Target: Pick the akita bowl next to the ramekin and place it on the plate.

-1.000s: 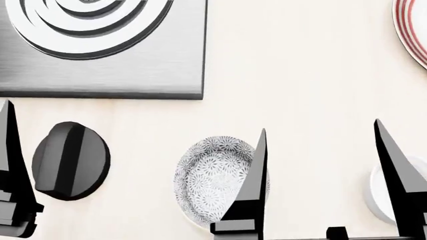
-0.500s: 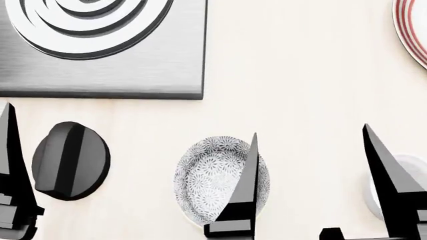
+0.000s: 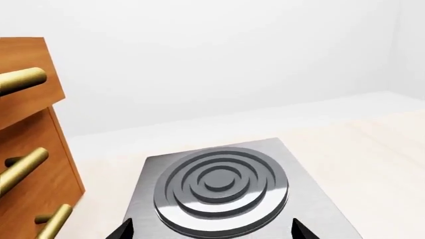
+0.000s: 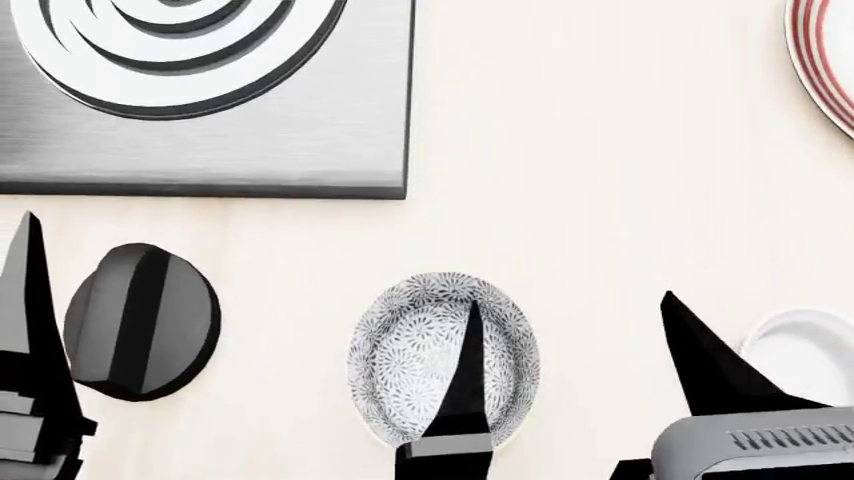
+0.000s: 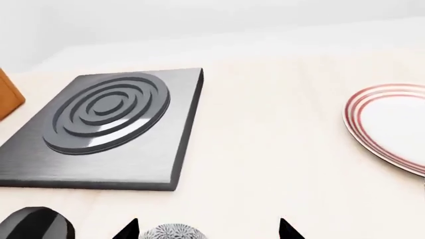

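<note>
The akita bowl (image 4: 424, 340), grey-and-white speckled, sits on the pale counter near the head view's lower middle. The plain white ramekin (image 4: 807, 340) is to its right. My right gripper (image 4: 570, 300) is open above them, one finger (image 4: 461, 385) over the bowl and the other finger (image 4: 707, 365) beside the ramekin. In the right wrist view the bowl's (image 5: 171, 232) far rim shows between the spread tips of the right gripper (image 5: 208, 225). The red-ringed plate (image 4: 827, 60) lies at the far right. My left gripper (image 3: 212, 228) is open just short of the stove.
A steel hob with a ringed burner (image 4: 200, 90) fills the far left. A black round knob (image 4: 140, 320) lies left of the bowl, beside my left gripper's finger (image 4: 27, 320). Wooden drawers (image 3: 27, 149) with brass handles stand left of the hob.
My right gripper's fingers have slid down and left in the head view, uncovering more of the ramekin. The left finger dropped slightly. The bowl, ramekin and plate have not moved.
</note>
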Robot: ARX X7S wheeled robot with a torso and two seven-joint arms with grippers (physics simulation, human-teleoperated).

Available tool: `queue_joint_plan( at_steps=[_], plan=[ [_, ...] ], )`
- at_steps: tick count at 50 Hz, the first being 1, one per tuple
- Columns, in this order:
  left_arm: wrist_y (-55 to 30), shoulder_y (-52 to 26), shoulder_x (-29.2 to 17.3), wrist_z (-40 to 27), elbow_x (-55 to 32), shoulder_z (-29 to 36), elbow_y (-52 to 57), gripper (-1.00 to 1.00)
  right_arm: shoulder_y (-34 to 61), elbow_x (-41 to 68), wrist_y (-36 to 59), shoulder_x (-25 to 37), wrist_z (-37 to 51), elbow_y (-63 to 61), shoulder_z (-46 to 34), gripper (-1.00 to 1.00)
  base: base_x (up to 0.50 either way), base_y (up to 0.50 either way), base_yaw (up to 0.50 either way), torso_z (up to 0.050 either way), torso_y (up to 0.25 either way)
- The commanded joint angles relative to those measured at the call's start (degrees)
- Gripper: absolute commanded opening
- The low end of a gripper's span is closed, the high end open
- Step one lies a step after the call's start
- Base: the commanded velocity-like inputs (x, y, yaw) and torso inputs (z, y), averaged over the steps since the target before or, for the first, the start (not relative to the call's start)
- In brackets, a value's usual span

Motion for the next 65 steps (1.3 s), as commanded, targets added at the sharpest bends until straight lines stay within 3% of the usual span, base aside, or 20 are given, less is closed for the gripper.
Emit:
queue_joint_plan(
  at_steps=[1, 15, 65],
  plan=[
    [-0.17, -0.26, 0.25, -0.01, -0.19, 0.07, -0.06, 1.00, 1.05, 3.53, -7.75, 0.06, -4.65, 1.91, -3.91, 1.00, 0.00, 0.00, 0.00, 0.000, 0.000],
    [0.11, -0.25, 0.21, 0.10, -0.08, 0.34, -0.32, 1.00, -3.10, 7.18, -13.04, -1.10, -10.64, 5.19, -3.44, 1.00, 0.00, 0.00, 0.00, 0.000, 0.000],
    [1.13, -0.02, -0.02, -0.22, 0.73, 1.64, -0.52, 1.00, -11.13, 12.77, -17.89, -2.82, -17.50, 11.88, -1.76, 1.00, 0.00, 0.00, 0.00, 0.000, 0.000]
  ],
)
